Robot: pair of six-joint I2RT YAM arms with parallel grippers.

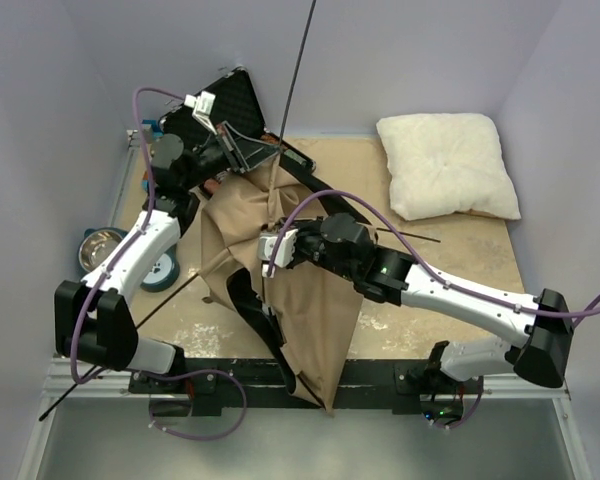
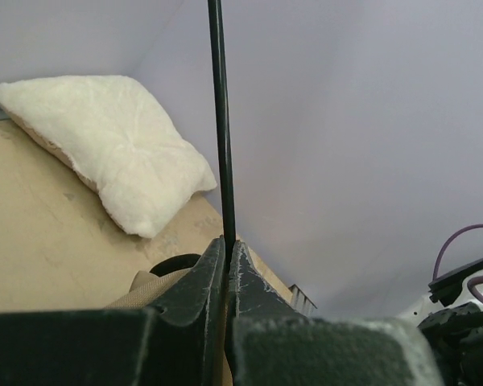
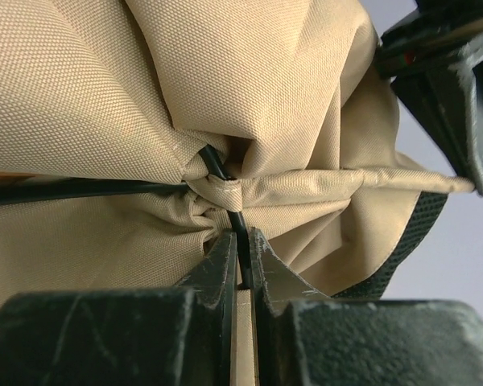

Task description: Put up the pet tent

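The left arm (image 1: 130, 260) rises from the near-left corner of the table (image 1: 460, 245) toward its far edge, wrist turned right, left gripper (image 2: 227, 245) pinched tight on an upright pole (image 2: 220, 121). The right arm (image 1: 460, 300) stretches from the near-right corner to the middle, right gripper (image 3: 243, 245) clamped on a pole end (image 3: 238, 221).

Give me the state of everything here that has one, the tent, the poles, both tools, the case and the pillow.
pet tent: collapsed, fabric crumpled, not standing.
upright pole: pointing up, pinched near its lower part.
left tool: shut on the upright pole.
right tool: shut on the pole in the tent's sleeve.
black case: lid open.
pillow: lying flat, untouched.
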